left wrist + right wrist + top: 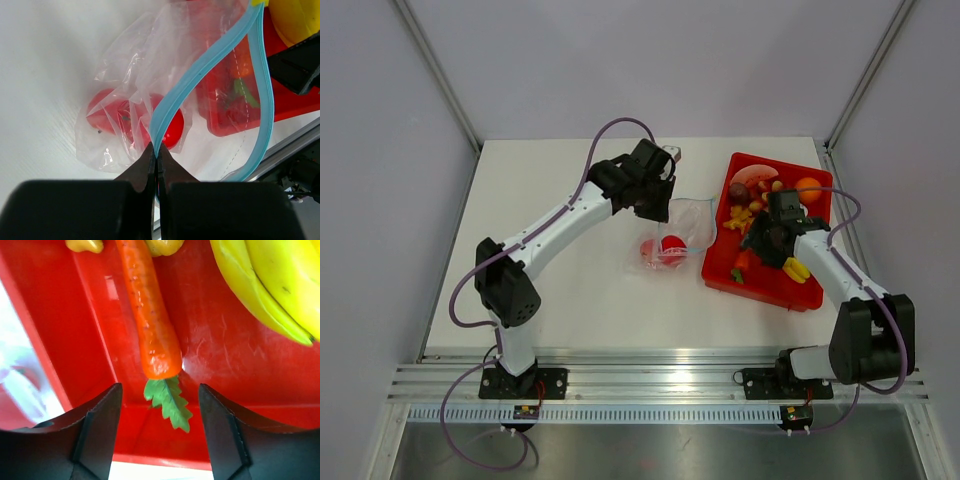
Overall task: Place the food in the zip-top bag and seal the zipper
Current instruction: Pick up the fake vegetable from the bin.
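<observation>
Left tool (pixel 156 151) pinches the zipper (pixel 210 57) of the thin, probably slippery zip-top bag (pixel 125 70), mid-tabletop beside the tray (pixel 760 288) near the right edge. Right tool (pixel 160 402), jaws wide, hovers over a carrot (pixel 150 315), likely light and rigid, best gripped mid-body.

White rectangular table top (pixel 550 190), enclosed by grey panels on the left, far and right sides. Resting directly on it: clear crinkled zip-top bag (pixel 682 228) near the centre, with red round food (pixel 668 250) inside at its near end; red rectangular tray (pixel 767 288) on the right half, just beside the bag, slightly askew to the table edges
</observation>
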Robot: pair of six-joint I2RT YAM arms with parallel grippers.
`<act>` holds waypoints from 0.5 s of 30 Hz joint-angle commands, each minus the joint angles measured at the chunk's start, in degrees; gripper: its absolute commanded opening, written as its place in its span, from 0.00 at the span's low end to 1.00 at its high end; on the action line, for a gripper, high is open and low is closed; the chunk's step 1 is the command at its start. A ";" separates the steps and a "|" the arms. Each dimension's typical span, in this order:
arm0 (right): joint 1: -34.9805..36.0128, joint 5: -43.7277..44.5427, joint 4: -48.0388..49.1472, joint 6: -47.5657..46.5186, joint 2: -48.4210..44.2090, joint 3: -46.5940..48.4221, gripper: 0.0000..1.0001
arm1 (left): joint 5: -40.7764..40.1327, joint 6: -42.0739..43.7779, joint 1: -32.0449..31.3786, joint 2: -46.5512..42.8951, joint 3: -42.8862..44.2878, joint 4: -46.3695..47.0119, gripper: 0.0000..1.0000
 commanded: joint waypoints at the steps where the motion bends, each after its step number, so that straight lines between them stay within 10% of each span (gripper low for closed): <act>1: -0.15 -0.49 3.02 -3.28 4.30 2.81 0.70 | 1.70 0.07 0.31 -2.06 -0.30 2.33 0.00; 9: -0.32 5.58 1.88 -6.11 21.18 14.51 0.68 | 2.14 0.42 0.31 -2.94 -2.32 3.12 0.00; 15: -0.32 5.41 3.46 -5.76 21.63 14.78 0.38 | 1.79 1.47 0.40 -2.15 -0.83 2.16 0.00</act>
